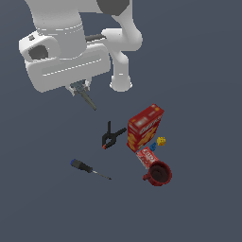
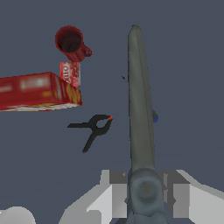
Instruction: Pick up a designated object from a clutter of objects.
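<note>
The claw [image 1: 80, 88] is clamped on the scissors [image 1: 88, 99] and held above the bench [image 1: 198, 198], grey blades hanging down toward the black clamp [image 1: 111, 136]. The grip looks narrow — a jolt could let them pivot or slip.

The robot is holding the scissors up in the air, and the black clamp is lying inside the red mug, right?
Not quite. The gripper does hold the scissors aloft, but the exterior view shows the black clamp on the floor, apart from the red mug.
</note>
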You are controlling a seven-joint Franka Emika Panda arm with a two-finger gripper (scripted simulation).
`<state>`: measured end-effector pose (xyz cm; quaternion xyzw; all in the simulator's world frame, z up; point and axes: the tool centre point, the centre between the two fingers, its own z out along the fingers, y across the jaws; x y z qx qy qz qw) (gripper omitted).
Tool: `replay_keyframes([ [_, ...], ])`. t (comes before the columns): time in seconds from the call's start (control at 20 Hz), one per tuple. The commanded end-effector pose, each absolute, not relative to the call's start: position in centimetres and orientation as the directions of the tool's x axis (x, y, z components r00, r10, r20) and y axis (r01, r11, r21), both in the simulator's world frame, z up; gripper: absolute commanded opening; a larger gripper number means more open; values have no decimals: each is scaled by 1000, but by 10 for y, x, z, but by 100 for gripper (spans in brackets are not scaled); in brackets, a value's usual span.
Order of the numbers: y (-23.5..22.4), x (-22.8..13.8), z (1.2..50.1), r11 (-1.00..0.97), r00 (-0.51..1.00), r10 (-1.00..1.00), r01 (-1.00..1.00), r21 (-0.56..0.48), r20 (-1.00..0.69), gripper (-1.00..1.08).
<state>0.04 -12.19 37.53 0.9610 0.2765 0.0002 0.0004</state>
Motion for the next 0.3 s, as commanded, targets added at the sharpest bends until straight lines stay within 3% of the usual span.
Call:
replay_keyframes([
  [0.0,-120,1,384,-847,847,531,531,0,0,-100],
  [0.25,-118,2,391,-847,847,531,531,0,0,-100],
])
